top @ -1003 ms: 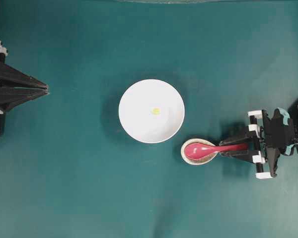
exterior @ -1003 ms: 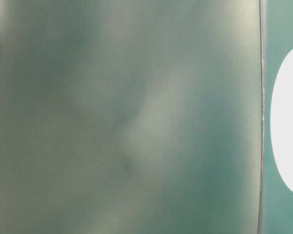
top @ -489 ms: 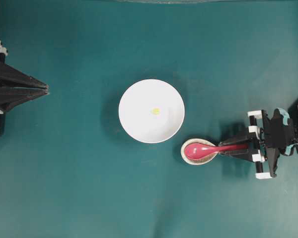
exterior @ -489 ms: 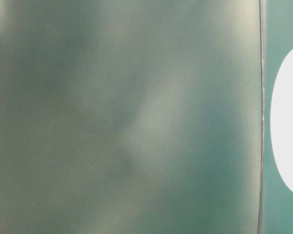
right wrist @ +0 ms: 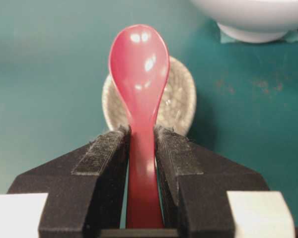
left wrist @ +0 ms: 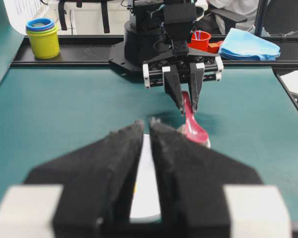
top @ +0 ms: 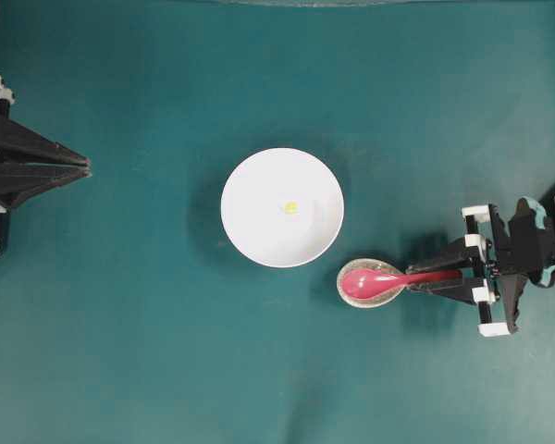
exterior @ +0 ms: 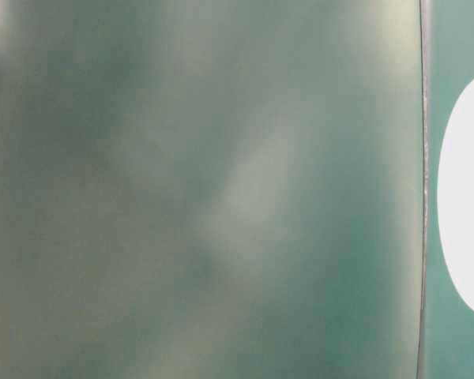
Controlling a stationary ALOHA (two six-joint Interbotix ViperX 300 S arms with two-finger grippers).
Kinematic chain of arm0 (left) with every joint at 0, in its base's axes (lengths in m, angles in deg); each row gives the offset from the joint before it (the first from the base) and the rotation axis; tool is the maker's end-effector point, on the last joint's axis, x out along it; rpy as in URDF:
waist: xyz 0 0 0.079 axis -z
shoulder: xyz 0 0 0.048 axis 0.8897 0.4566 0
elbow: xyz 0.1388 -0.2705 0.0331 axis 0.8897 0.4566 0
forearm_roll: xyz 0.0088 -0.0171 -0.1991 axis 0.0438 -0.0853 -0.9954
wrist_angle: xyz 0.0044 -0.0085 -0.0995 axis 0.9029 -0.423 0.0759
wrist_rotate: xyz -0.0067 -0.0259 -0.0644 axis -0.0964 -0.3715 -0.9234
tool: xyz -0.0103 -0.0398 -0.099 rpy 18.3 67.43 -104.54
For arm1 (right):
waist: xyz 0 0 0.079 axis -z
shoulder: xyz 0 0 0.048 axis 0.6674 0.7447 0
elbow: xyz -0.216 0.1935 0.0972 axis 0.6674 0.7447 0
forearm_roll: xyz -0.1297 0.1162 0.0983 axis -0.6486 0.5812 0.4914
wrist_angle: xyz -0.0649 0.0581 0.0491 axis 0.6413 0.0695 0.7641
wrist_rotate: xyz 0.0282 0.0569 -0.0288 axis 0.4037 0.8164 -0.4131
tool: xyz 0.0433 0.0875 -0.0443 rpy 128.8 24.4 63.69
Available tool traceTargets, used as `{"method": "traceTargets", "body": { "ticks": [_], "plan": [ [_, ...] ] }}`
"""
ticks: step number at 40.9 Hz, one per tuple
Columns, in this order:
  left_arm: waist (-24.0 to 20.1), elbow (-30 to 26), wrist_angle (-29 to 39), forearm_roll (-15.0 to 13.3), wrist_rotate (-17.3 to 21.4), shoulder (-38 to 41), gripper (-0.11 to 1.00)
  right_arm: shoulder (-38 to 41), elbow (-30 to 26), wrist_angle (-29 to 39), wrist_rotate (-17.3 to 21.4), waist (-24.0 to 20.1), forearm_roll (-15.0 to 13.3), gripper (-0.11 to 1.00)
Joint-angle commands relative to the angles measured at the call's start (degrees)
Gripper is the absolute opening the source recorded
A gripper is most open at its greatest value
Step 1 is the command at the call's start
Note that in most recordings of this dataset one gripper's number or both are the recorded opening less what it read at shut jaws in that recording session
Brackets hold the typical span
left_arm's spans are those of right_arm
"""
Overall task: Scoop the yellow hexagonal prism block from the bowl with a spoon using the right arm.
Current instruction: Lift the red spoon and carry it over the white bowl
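The white bowl (top: 259,231) stands mid-table with the tiny yellow hexagonal prism block (top: 290,207) inside it. The pink-red spoon (top: 365,282) has its scoop over a speckled beige spoon rest (top: 388,294), to the bowl's lower right. My right gripper (top: 416,278) is shut on the spoon's handle. In the right wrist view the handle sits pinched between both pads (right wrist: 107,148), and the spoon's scoop (right wrist: 139,59) points toward the bowl (right wrist: 253,15). My left gripper (top: 85,166) rests shut at the far left, holding nothing.
The left wrist view shows the right gripper (left wrist: 187,106) holding the spoon (left wrist: 193,130). Behind the table's far edge are a yellow cup (left wrist: 42,39), a red cup (left wrist: 201,40) and a blue cloth (left wrist: 251,44). The table-level view is a blur with the white bowl (exterior: 466,197) at its right.
My right gripper's jaws have closed onto the spoon's handle. The scoop has shifted slightly left. The left arm has not moved.
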Motion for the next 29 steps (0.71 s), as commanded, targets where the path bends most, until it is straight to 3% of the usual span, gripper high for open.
{"method": "traceTargets", "body": {
  "ticks": [1, 15, 29],
  "plan": [
    [0.0, -1.0, -0.4, 0.1, -0.1, 0.6, 0.14, -3.9, -0.4, 1.8, -0.6, 0.0, 0.1, 0.25],
    [0.0, -1.0, -0.4, 0.1, -0.1, 0.7, 0.14, -16.4, -2.2, 14.8, -6.2, 3.7, 0.1, 0.25],
    [0.0, -1.0, -0.3, 0.1, -0.2, 0.7, 0.14, -28.8, -9.2, 39.6, -13.1, 12.9, -0.1, 0.25]
  ]
}}
